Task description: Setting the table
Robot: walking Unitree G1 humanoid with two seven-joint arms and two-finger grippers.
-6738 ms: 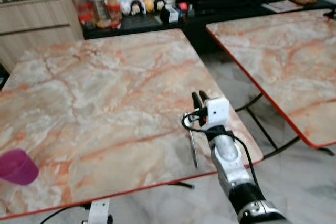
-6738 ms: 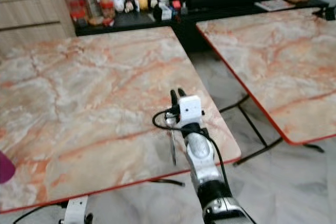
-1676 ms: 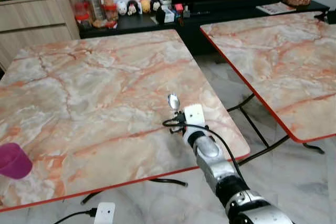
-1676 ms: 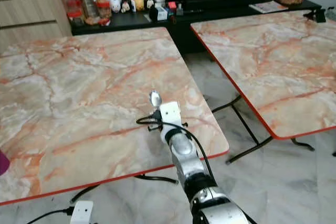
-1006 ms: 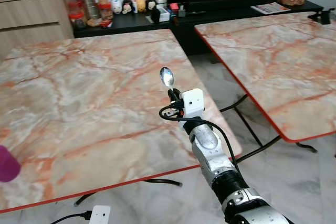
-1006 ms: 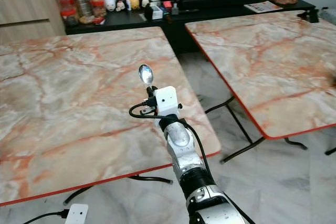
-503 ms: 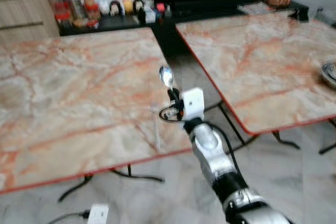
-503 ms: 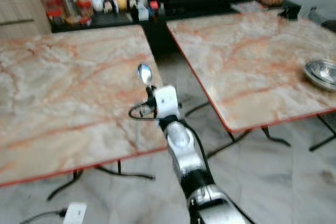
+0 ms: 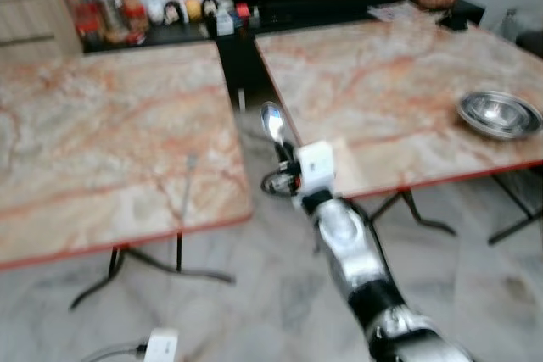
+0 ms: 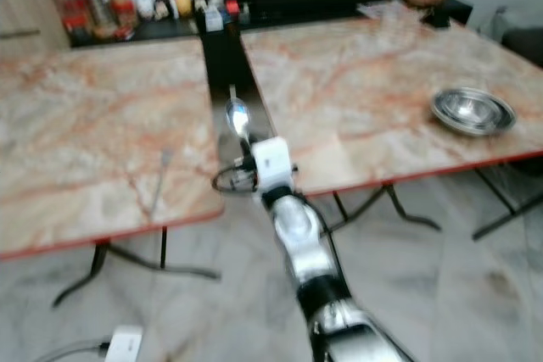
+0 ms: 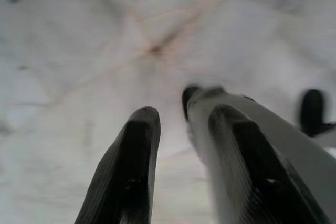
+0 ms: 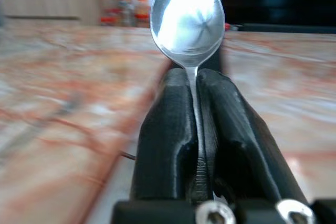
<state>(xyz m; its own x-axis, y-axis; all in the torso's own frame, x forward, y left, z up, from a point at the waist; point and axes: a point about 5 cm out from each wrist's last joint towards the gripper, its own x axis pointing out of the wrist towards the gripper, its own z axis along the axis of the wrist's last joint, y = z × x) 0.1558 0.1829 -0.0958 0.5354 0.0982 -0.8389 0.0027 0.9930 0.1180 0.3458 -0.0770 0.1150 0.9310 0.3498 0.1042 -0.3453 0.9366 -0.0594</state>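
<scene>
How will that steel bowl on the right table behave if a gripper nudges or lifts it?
The steel bowl looks thin and shallow, so it is probably light and stiff. Its shiny surface and the glossy marble-pattern table suggest it would slide rather than tip when nudged. The smooth, sloped rim may be slippery for a two-finger pinch.
</scene>
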